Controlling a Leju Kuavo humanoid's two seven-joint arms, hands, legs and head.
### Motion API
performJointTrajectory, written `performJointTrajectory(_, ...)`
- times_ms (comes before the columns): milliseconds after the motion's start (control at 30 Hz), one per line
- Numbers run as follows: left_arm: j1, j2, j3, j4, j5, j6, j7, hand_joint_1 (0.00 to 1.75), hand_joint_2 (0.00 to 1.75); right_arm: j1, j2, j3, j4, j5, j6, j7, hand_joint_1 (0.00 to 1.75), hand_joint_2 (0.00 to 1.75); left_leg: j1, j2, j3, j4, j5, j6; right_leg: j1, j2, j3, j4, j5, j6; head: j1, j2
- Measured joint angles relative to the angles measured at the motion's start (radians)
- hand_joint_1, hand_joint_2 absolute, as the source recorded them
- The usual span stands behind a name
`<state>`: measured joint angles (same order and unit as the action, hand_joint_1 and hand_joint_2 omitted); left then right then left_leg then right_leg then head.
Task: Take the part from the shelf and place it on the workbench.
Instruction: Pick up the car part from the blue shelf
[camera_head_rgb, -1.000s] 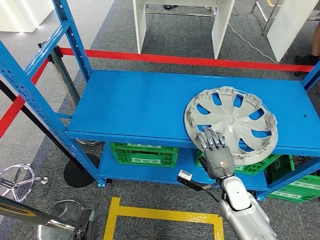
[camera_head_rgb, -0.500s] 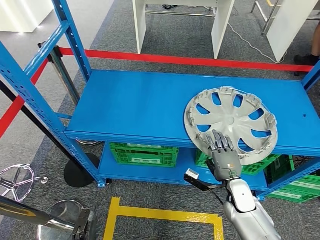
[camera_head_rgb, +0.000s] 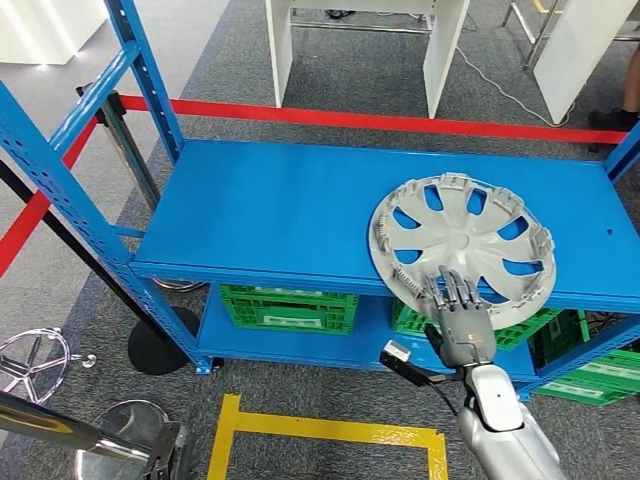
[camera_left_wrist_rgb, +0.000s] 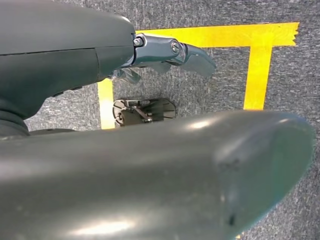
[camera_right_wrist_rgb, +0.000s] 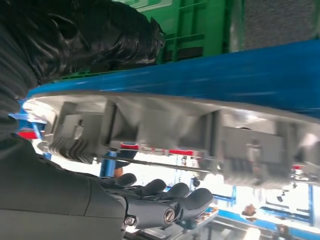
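Observation:
A silver hubcap lies flat on the right part of the blue shelf board, its near rim jutting over the front edge. My right hand is at that near rim, fingers spread over the top. In the right wrist view the hubcap's rim passes between the dark thumb and the fingers, and a gap of light separates the fingers from the rim. My left hand hangs over the floor with straight fingers and holds nothing.
Green crates sit on the lower shelf under the board. Yellow tape marks a square on the grey carpet in front. A red barrier tape runs behind the shelf, and a blue upright stands at left.
My right hand has slid to the right along the hubcap's near rim. The hubcap has not moved.

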<state>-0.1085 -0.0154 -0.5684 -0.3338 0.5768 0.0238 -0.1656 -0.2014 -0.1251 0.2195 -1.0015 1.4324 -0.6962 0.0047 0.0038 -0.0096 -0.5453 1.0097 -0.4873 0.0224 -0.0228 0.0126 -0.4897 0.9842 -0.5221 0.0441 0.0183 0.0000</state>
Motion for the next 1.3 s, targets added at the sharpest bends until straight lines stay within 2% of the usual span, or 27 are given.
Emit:
performJointTrajectory(367,0.0,0.001,0.0,0.0,-0.003,-0.002,0.0,0.0,0.0,-0.013,-0.005,-0.017,0.027,0.034,0.0,0.033,0.0,1.75,0.0,0.0,0.0,0.0,0.0,0.0,0.0,0.0,0.0,0.0,0.0,0.0,0.0,0.0)
performJointTrajectory(1167,-0.003,0.002,-0.003,-0.022,-0.024,0.003,0.018,0.0,0.0,-0.111,-0.001,-0.009,0.12,0.057,0.0,0.077,0.0,1.75,0.0,0.0,0.0,0.0,0.0,0.0,0.0,0.0,0.0,0.0,0.0,0.0,0.0,0.0)
performJointTrajectory(1200,-0.003,0.003,-0.003,-0.022,-0.024,0.003,0.018,0.0,0.0,-0.115,-0.001,-0.009,0.125,0.061,0.0,0.081,0.09,1.75,0.0,0.0,0.0,0.0,0.0,0.0,0.0,0.0,0.0,0.0,0.0,0.0,0.0,0.0)
performJointTrajectory(1300,-0.003,0.003,-0.003,-0.025,-0.025,0.003,0.019,0.0,0.0,-0.127,-0.001,-0.008,0.143,0.066,0.0,0.087,1.23,1.75,0.0,0.0,0.0,0.0,0.0,0.0,0.0,0.0,0.0,0.0,0.0,0.0,0.0,0.0)
